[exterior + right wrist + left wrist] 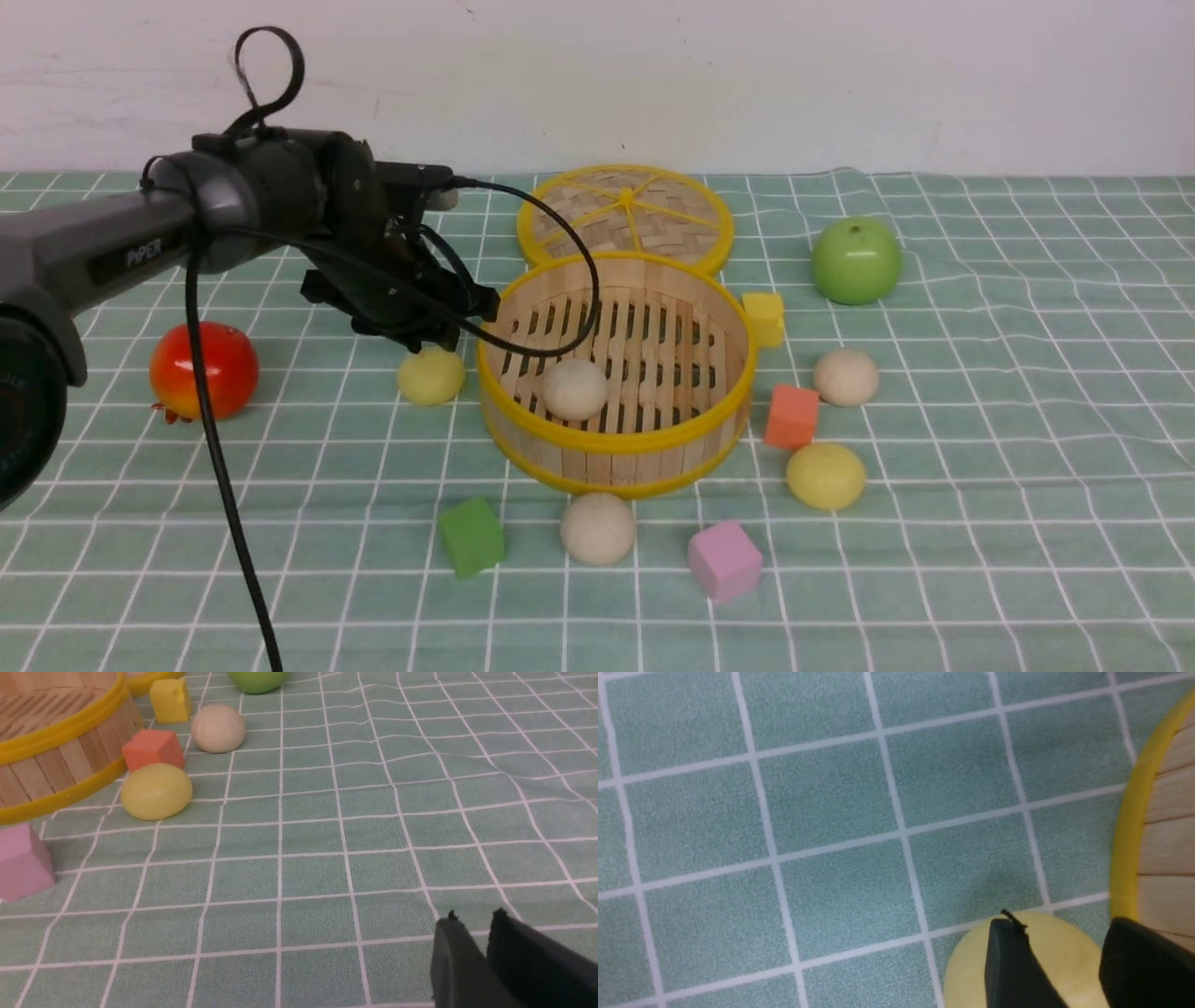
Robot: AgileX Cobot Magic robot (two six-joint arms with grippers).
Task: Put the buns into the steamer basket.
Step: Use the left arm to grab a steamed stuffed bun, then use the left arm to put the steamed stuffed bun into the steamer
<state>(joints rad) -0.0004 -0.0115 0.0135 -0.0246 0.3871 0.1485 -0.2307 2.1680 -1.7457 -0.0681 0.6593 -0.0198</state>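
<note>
The steamer basket (611,441) stands mid-table with one beige bun (574,388) on its slats. A pale yellow bun (430,375) lies on the cloth just left of the basket, and my left gripper (425,341) hangs right over it. In the left wrist view that gripper (1062,926) is open above the bun (1064,961), close to the basket's rim (1129,835). Outside the basket lie a beige bun (597,528) in front, another beige bun (845,376) and a yellow bun (825,475) to its right. My right gripper (474,917) is slightly open and empty over bare cloth, far from the yellow bun (155,791).
The woven lid (625,217) leans behind the basket. A red pomegranate (203,370) sits far left, a green apple (855,260) at back right. Green (471,536), pink (724,559), orange (792,416) and yellow (764,318) cubes lie around the basket.
</note>
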